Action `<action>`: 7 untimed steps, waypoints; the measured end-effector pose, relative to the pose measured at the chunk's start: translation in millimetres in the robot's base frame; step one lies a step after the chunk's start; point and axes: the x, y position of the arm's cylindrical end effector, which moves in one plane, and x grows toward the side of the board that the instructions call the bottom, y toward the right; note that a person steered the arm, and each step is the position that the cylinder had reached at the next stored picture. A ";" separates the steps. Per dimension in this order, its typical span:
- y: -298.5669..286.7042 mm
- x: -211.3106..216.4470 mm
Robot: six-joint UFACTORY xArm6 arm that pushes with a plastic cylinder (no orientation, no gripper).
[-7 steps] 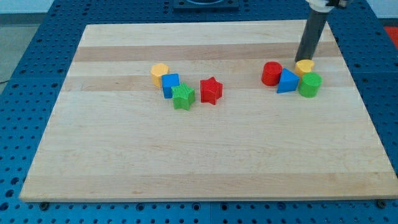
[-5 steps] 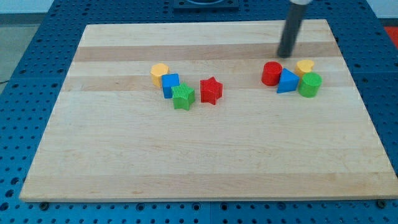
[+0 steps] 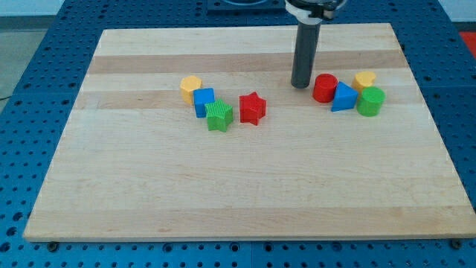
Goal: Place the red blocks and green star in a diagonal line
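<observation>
Camera view shows you my tip (image 3: 300,85) just left of the red cylinder (image 3: 324,88); it is a bare rod, without fingers. Red star (image 3: 253,108) sits near the green star (image 3: 219,116), well left.

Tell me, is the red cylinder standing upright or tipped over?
Upright: the red cylinder shows its round flat top, just right of my tip.

A pale wooden board (image 3: 245,193) is laid on a blue perforated table (image 3: 30,82), bearing yellow (image 3: 190,86), blue (image 3: 204,101), blue triangular (image 3: 343,97), yellow (image 3: 364,80) and green (image 3: 370,100) blocks.
</observation>
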 end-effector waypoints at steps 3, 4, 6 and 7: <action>-11.1 14.0; -5.1 17.1; 18.5 17.1; -17.0 17.2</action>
